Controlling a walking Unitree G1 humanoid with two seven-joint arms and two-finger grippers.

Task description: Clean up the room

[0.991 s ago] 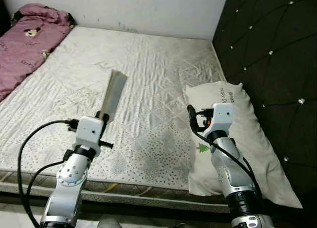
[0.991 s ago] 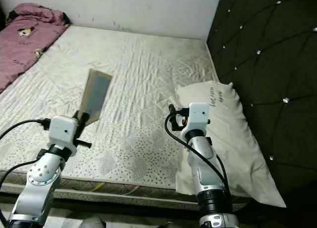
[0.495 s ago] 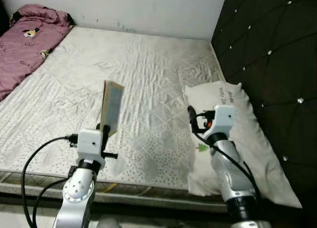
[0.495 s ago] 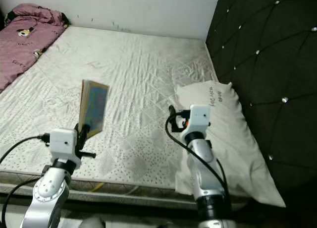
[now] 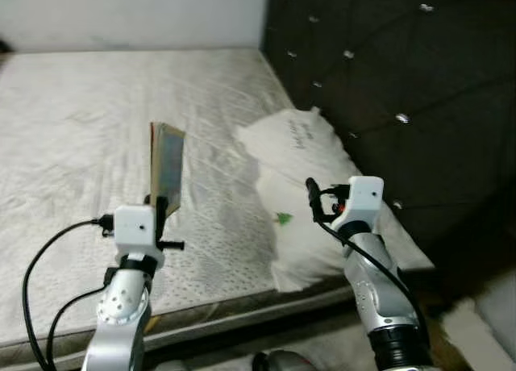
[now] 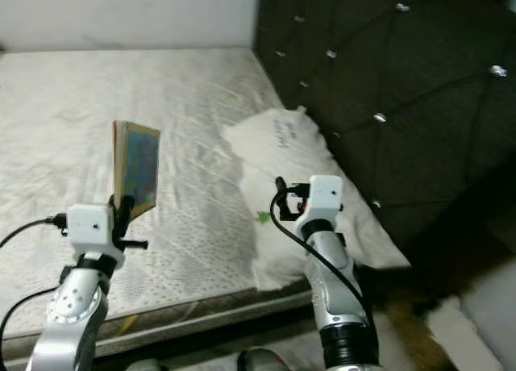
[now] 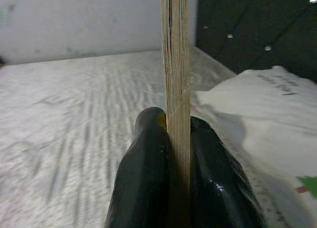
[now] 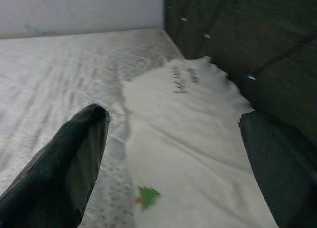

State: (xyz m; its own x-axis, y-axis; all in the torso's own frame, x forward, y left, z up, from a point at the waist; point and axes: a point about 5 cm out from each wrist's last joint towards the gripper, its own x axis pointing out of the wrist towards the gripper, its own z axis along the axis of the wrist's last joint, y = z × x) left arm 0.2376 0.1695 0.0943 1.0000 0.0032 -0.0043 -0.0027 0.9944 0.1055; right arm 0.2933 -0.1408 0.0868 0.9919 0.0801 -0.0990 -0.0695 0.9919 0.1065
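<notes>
Book [image 5: 166, 166] is what we've got in hand right now, a thin paperback standing upright in the left gripper [image 7: 176, 139], held above the near part of the bare mattress [image 5: 72, 129]. In the left wrist view both black fingers [image 7: 143, 183] press flat against its covers with the page edge facing us, so the grip is clamped near the bottom edge.

We'd guess it's light and fairly stiff edge-on, but floppy if it gets tilted, since it's pinched low and most of it sticks up past the fingers. Glossy-looking cover too, so it could slide if we swing fast. Taking hold closer to the spine would probably keep the pages from fanning.

Right gripper [image 8: 168, 153] is spread wide with nothing in it, hovering over the white pillow [image 5: 302, 157] that lies against the dark tufted headboard [image 5: 403, 81]. That pillow looks soft and baggy, so a corner pinch seems the way.
</notes>
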